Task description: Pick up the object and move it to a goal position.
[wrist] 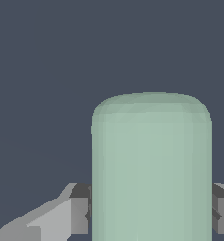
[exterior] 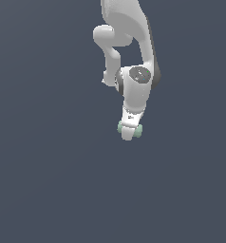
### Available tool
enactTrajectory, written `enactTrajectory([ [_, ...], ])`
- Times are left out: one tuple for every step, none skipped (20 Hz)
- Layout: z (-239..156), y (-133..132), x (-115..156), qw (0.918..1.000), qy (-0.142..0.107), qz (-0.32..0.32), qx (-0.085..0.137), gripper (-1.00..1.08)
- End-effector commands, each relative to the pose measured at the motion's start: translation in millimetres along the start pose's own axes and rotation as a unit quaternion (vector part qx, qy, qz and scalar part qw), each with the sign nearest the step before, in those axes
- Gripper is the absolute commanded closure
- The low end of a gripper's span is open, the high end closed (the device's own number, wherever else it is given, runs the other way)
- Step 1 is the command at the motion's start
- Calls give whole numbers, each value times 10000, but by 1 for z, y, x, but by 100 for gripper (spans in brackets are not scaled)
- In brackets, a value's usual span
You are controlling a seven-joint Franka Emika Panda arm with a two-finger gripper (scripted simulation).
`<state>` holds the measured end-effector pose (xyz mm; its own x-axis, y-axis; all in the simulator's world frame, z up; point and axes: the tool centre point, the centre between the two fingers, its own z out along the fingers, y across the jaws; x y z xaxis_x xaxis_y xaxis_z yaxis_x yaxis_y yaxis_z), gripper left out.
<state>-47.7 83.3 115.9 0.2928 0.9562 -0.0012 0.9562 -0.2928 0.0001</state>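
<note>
Filling the wrist view, the object (wrist: 151, 169) sits clamped between my fingers (wrist: 78, 214), my gripper (exterior: 130, 130) closed on it, its ends protruding on either side across the jaws.

Pale mint-green object (wrist: 151, 169) is seen large, rounded at its far end, held between grey gripper (wrist: 151, 214) fingers (wrist: 78, 214) pressed at both sides. Plain dark slate background.
</note>
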Motion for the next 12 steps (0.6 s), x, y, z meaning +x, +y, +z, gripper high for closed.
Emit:
enactTrajectory([
  [-25, -1, 0, 10000, 3, -4, -3, 108],
  [-36, -2, 0, 10000, 3, -4, -3, 108],
  [-47, -2, 0, 10000, 3, -4, -3, 108],
  [-58, -3, 0, 10000, 5, -7, 0, 108],
  [-70, -3, 0, 10000, 5, -7, 0, 108],
  [-82, -4, 0, 10000, 8, -8, 1, 108],
  [-94, -4, 0, 10000, 8, -8, 1, 108],
  [-105, -4, 0, 10000, 11, -10, 3, 108],
  [-117, -5, 0, 10000, 11, -10, 3, 108],
  [-128, -5, 0, 10000, 11, -10, 3, 108],
  [-139, -5, 0, 10000, 14, -10, 4, 108],
  [-149, -5, 0, 10000, 14, -10, 4, 108],
])
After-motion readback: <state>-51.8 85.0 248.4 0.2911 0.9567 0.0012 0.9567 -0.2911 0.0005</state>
